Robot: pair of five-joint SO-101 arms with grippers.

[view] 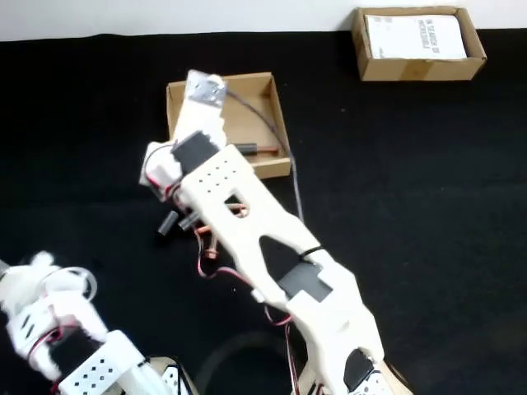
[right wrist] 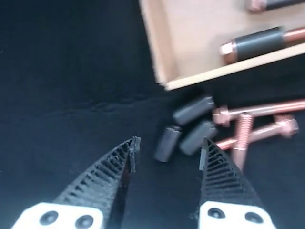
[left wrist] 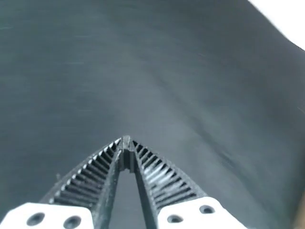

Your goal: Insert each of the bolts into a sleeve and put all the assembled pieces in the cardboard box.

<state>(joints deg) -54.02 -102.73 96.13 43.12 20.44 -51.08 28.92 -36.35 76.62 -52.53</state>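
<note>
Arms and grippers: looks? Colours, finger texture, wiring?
White printed shells, black servo blocks. Right arm: triangular cut-outs, hole grid, red and black wires. Left arm: same grid, red wires. Left gripper and right gripper: black ridged fingers on white bases.

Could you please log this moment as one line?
right gripper: open over loose sleeves and bolts | left gripper: shut | box: two assembled pieces inside

High camera above table [view: 428, 214], right wrist camera close over the same cardboard box [right wrist: 190, 38]
</note>
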